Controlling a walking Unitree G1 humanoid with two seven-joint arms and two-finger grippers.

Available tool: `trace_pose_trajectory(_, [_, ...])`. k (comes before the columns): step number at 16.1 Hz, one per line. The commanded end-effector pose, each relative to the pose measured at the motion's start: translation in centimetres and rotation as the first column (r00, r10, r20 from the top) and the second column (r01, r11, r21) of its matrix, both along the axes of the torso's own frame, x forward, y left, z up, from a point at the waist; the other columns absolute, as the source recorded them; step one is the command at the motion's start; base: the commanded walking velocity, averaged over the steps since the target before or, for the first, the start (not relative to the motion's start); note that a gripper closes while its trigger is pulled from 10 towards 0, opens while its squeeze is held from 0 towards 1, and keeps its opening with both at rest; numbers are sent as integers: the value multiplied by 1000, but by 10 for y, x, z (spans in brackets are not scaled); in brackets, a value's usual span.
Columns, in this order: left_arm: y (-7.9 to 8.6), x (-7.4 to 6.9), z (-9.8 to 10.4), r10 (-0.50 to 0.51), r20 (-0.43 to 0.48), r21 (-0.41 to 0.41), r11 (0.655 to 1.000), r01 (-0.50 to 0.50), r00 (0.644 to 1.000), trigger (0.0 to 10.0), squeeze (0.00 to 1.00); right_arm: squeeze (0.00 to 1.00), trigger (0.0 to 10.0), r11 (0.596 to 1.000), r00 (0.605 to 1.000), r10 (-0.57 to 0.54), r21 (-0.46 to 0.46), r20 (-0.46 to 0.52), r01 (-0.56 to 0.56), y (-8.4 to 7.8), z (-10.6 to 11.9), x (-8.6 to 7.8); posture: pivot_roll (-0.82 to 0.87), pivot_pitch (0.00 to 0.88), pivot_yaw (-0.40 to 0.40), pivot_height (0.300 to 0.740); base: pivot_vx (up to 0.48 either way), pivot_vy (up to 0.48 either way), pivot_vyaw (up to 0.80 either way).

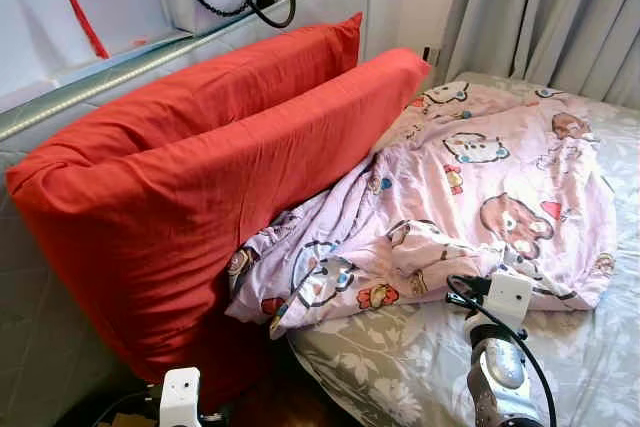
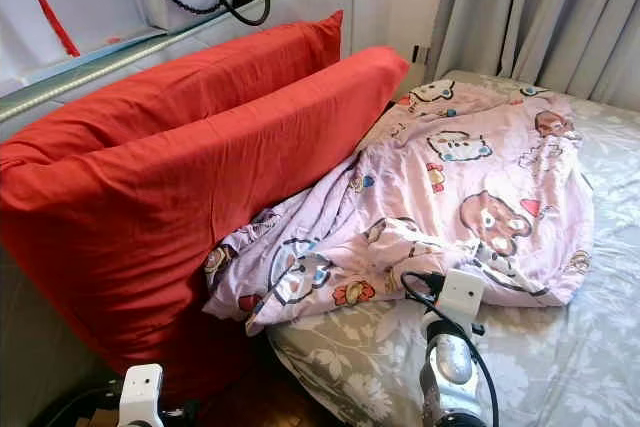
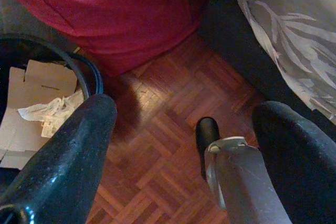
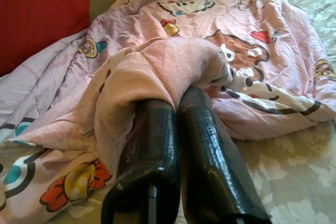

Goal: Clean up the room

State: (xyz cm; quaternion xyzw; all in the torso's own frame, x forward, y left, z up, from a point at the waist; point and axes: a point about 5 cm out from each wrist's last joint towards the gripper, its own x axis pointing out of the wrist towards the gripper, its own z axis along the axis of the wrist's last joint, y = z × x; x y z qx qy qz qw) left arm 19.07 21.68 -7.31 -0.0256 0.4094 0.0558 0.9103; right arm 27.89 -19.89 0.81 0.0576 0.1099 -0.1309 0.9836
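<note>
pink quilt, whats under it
Under the pink quilt lies the grey leaf-print bed sheet, bare along the near edge. The right gripper pinches a fold of the quilt. Anything beneath the bunched middle is covered.

No legible text anywhere.

Right gripper: jaws closed on a fold of the pink cartoon-print quilt. Grey floral bedsheet beneath; red pillow beyond the jaws.

Soft daylight, sharp head views; dim wooden parquet floor holds a pale glare patch at centre.
</note>
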Motion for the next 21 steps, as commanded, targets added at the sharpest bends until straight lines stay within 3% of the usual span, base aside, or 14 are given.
trace_pose_trajectory(1, [2,-5,-2,2,-24,6,1000,-1,1000,10000,0,0,10000,1000,1000,2,-2,9,-2,1,1,0,-13,0,28,740,0,0,0])
trace_pose_trajectory(13, [4,-6,-3,5,-27,5,1000,-5,1000,10000,0,0,10000,1000,1000,1,7,9,-1,5,1,0,-6,0,33,740,0,0,0])
trace_pose_trajectory(21, [3,-6,-2,7,-21,-1,1000,-7,1000,10000,0,0,10000,1000,1000,3,11,12,-3,5,1,-1,-7,5,34,740,-251,0,0])
